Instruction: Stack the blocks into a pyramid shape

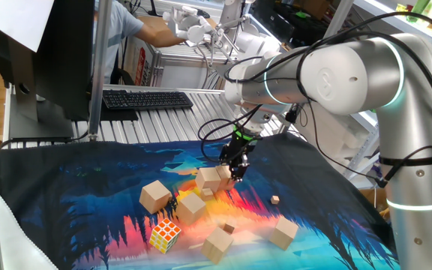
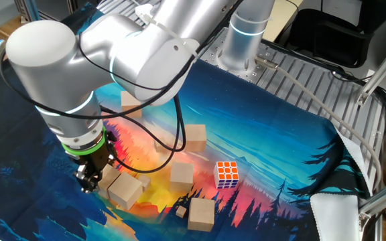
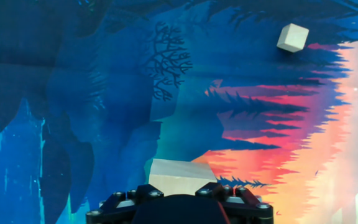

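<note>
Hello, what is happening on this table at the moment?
A silver robot arm is working with plain wooden blocks on a colourful mat. Its gripper points down at a pair of blocks lying close together; the hand view shows a block right at the fingers, though a firm hold is unclear. Other blocks lie scattered singly beside a Rubik's cube. No pyramid stands yet.

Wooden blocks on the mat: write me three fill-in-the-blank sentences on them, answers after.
1. The gripper points straight ____ at a wooden block.
2. The puzzle cube is multicoloured; the blocks are plain ____.
3. The blocks lie scattered on the mat; ____ of them is stacked on another.

Answers: down; tan; none
</note>
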You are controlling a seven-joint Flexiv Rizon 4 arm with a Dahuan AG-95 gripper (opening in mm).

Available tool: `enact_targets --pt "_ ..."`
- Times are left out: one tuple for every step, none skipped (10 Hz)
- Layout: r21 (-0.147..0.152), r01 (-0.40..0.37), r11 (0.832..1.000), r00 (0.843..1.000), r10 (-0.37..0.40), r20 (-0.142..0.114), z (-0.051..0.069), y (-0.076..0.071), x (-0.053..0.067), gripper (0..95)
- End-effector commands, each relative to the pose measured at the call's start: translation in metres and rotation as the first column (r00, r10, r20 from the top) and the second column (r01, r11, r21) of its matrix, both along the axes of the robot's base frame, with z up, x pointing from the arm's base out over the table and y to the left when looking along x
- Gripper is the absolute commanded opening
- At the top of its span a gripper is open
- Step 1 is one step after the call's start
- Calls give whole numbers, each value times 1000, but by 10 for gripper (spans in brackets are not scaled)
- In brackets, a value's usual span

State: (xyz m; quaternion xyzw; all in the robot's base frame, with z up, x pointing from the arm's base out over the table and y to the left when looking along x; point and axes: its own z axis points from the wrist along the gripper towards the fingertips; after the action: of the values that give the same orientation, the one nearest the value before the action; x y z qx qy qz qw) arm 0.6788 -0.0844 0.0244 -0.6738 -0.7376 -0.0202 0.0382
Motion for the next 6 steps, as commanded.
enact_targets --pt "-7 5 1000 1000 -5 0 -2 3 -2 0" --pt "-8 7 1000 1000 -7 1 -3 4 -4 0" --pt "-5 4 1000 1000 -4 3 -2 3 -4 0" --pt "-5 -2 1000 1000 2 3 -1 2 -3 0" --pt "-9 -1 1000 1000 1 3 -1 2 -3 0" --pt "-13 11 1000 1000 -11 2 -2 3 -2 0"
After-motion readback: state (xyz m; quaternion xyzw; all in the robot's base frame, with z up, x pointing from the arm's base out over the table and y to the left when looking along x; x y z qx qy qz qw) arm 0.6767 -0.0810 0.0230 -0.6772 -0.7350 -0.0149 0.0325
